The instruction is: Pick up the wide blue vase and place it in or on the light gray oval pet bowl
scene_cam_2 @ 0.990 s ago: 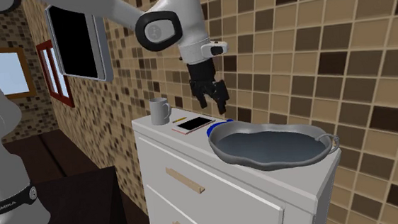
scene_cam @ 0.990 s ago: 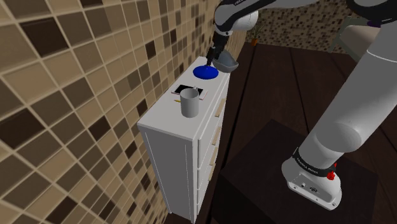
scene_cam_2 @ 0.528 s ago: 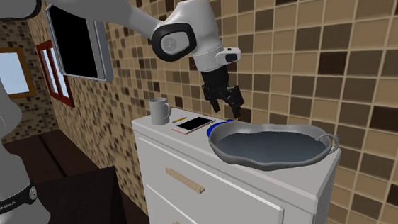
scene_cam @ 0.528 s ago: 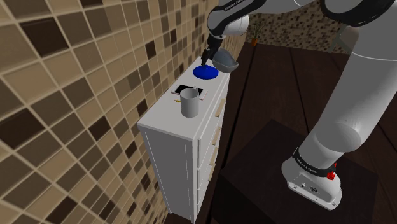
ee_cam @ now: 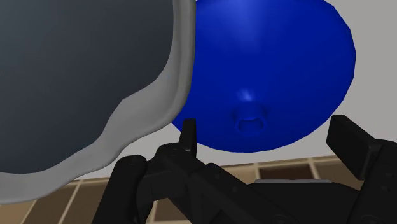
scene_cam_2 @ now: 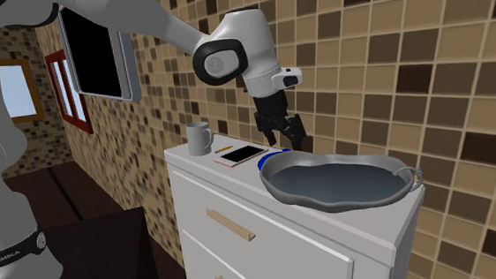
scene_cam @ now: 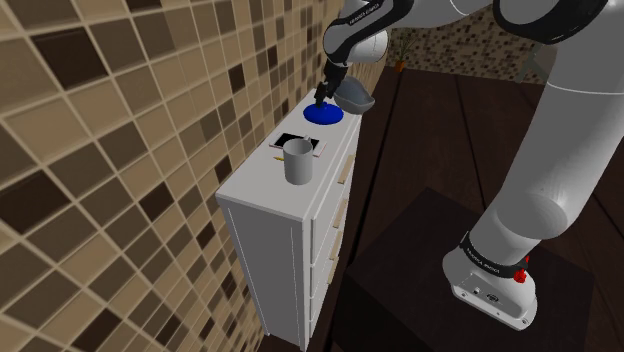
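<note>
White drawer unit (scene_cam: 262,190), tiled wall (scene_cam: 120,150): end effector (ee_cam: 268,130) hangs spread, empty; blue vase (ee_cam: 267,70) directly beneath, grey pet bowl (ee_cam: 76,76) just beside; seemingly approach step, next needing descent and clench.

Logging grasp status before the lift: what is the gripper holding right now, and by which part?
Nothing is held. The gripper hangs open over the blue vase, its fingers apart with nothing clasped between them.

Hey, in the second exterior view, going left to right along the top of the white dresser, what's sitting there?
mug → phone → blue vase, just a sliver showing → gray pet bowl
</note>
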`<action>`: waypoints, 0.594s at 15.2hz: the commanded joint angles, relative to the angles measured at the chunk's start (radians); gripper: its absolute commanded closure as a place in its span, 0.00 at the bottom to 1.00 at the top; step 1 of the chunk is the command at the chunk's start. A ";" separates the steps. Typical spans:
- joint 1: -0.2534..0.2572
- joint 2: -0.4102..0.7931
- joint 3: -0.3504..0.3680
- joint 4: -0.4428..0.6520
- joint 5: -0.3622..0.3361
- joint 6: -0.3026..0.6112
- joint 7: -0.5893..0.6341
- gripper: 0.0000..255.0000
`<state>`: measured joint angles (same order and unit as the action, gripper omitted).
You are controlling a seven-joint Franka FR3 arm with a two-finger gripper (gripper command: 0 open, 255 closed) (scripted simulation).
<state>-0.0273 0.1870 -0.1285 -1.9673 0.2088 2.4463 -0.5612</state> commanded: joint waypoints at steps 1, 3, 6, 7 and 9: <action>0.000 0.000 0.000 0.000 0.000 0.000 0.000 0.00; 0.000 0.000 0.000 0.000 0.000 0.000 0.000 0.00; 0.000 0.000 0.000 0.000 0.000 0.000 0.000 1.00; 0.000 0.000 0.000 0.000 0.000 0.000 0.000 1.00; 0.000 0.000 0.000 0.000 0.000 0.000 0.000 1.00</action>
<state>-0.0273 0.1856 -0.1287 -1.9664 0.2087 2.4468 -0.5608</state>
